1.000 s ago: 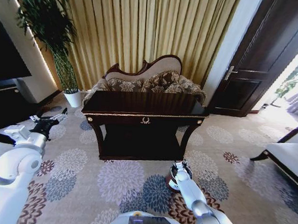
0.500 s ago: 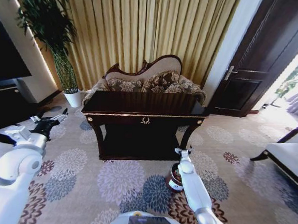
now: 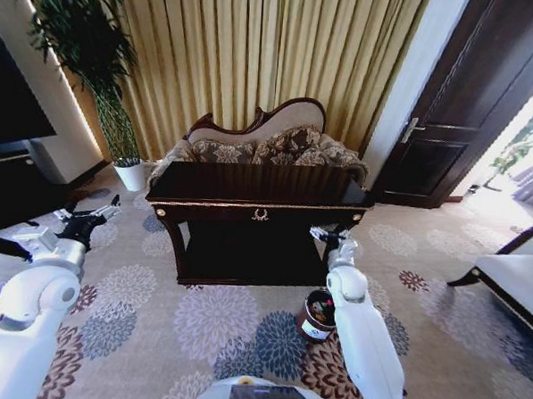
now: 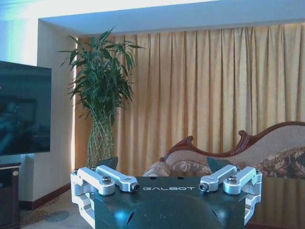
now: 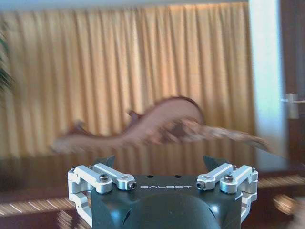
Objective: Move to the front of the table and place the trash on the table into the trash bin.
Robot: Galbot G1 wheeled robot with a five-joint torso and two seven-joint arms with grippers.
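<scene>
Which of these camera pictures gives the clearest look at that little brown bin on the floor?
The head view. It looks down on the trash bin standing on the carpet beside the right arm, near the table's right front leg, white label facing out. The two wrist views face the curtains and sofa instead.

The head camera looks forward and down from above at the dark worktop, well back from it. Both wrist cameras sit low, facing level over their own tools towards the gold curtain and carved-back sofa, which all three views share.
</scene>
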